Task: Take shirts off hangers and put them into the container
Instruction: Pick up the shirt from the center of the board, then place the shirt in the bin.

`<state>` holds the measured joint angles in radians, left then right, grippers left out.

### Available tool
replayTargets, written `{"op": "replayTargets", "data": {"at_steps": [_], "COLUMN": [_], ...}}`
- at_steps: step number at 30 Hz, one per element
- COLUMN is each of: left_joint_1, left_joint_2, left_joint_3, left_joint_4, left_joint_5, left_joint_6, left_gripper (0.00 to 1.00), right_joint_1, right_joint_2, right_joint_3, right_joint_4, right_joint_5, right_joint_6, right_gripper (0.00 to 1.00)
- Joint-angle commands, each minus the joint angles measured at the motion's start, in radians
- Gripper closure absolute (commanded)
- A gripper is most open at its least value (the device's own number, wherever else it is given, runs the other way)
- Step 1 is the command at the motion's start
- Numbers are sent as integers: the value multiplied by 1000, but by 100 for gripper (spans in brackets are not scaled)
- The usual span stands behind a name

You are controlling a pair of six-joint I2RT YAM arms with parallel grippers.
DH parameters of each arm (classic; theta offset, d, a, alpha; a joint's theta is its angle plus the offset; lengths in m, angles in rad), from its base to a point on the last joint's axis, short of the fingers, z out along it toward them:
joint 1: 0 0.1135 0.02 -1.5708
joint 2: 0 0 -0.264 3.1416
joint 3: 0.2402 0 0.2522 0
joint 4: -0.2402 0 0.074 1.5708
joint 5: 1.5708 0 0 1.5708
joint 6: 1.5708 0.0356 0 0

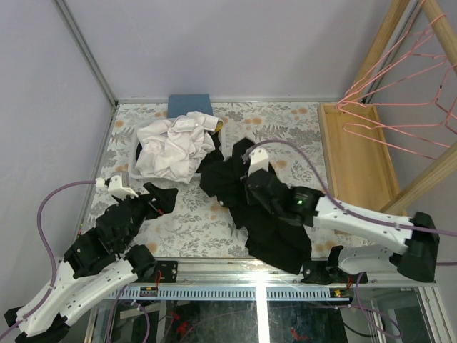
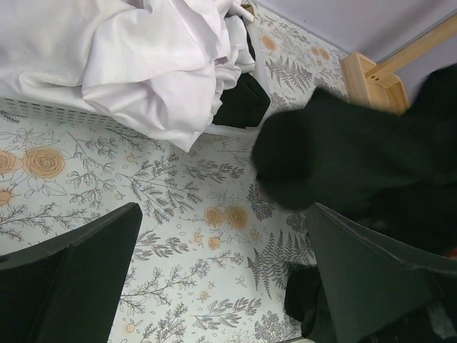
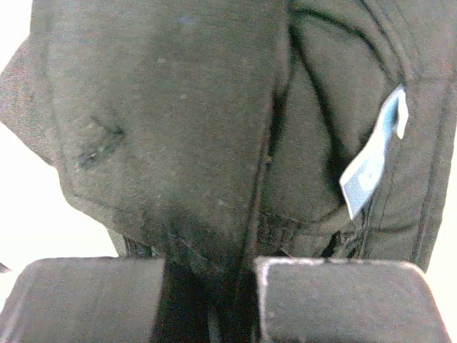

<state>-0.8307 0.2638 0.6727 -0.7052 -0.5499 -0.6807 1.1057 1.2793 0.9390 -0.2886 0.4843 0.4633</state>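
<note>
Right gripper [image 3: 212, 296]: was clamped on the black shirt [image 1: 268, 229], mid-table.
Left gripper [image 2: 221, 280]: fingers stood apart, holding nothing, near left.
Tag [image 3: 371, 168]: white-blue, on the black shirt; writing was unreadable.
White shirt [image 1: 171, 146]: lay crumpled in the basket [image 2: 43, 111], far left.

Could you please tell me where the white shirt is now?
In the top view, the white shirt lies bunched in the white basket, far left on the table, in front of the blue cloth and left of the black shirt.
</note>
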Motion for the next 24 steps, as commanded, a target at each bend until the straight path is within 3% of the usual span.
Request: {"op": "replayTargets", "data": {"at_steps": [1, 10, 19, 24], "left_joint_1": [-9, -8, -9, -4], "left_joint_2": [0, -12, 219, 353], "left_joint_3": [10, 16, 179, 300], "left_joint_4": [28, 6, -150, -205], "left_joint_5": [-38, -116, -256, -344], "left_joint_6": [-6, -33, -29, -31], "left_gripper": [0, 0, 0, 0], "right_joint_1": [2, -20, -224, -267], "right_joint_2": [-80, 162, 542, 641], "right_joint_3": [179, 518, 969, 1095], "right_joint_4": [166, 287, 138, 103], "right_joint_5": [110, 100, -438, -487], "right_joint_6": [-154, -315, -382, -397], "right_gripper": [100, 100, 100, 100]}}
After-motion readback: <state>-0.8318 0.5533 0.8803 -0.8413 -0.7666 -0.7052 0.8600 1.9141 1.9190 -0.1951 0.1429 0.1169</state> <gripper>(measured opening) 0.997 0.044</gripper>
